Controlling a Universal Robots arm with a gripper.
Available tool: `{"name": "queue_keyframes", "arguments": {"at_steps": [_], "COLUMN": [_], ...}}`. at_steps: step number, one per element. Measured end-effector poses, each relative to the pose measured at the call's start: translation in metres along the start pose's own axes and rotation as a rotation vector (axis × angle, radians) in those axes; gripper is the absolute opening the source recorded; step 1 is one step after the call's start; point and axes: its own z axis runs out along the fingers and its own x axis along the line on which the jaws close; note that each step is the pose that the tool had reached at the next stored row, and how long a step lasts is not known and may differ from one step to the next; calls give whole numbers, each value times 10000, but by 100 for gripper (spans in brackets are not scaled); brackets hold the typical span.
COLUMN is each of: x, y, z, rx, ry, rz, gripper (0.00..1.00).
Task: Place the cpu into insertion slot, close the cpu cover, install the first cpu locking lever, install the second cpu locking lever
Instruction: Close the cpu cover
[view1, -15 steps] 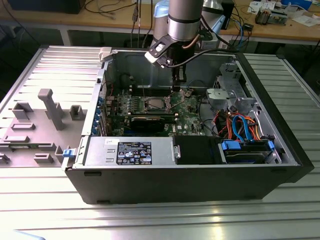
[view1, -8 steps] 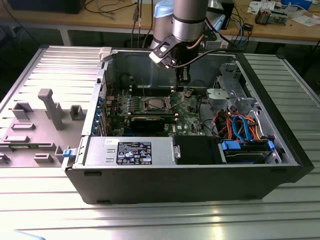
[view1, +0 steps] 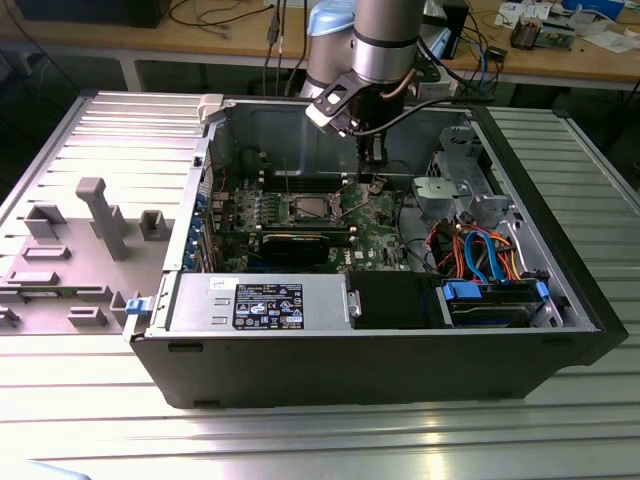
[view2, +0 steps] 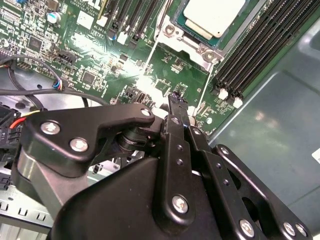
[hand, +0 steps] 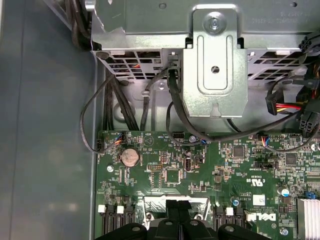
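Chip (view2: 214, 15): dull silver top, seated flat in socket (view1: 305, 207) on green board (view2: 100, 60), inside open case (view1: 380, 360).
Cover frame (view2: 206, 49): lying down around chip, shiny metal against its edges; whether latched, cannot tell.
Gripper (view2: 176, 100): apart from chip, hovering low over board just beside socket, on the exterior view's right of it, toward far wall of case. Fingers (view2: 179, 130) pressed together, pinching nothing.
Memory slots (view2: 255, 50): long, black, running alongside socket.
Coin battery (hand: 131, 156): round, silver, on board near its edge, in the first wrist view.
Drive cage (hand: 215, 65): grey sheet metal, beyond board edge, black cables looping beneath.
Power supply (view1: 265, 303): grey box, labelled, along near wall of case.
Coloured cables (view1: 480, 250): orange, blue, red, bundled at the exterior view's right.
Table (view1: 300, 440): ribbed metal, bearing case.
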Motion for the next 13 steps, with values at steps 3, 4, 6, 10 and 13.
{"name": "queue_keyframes", "arguments": {"at_steps": [3,4,6,10,13], "x": [0,0,0,-5,-9], "y": [5,8,12,21,38], "z": [0,0,1,1,2], "rx": [0,0,0,0,2], "ry": [0,0,1,1,3], "rz": [-1,0,-1,-1,-70], "gripper": [11,11,11,11,11]}}
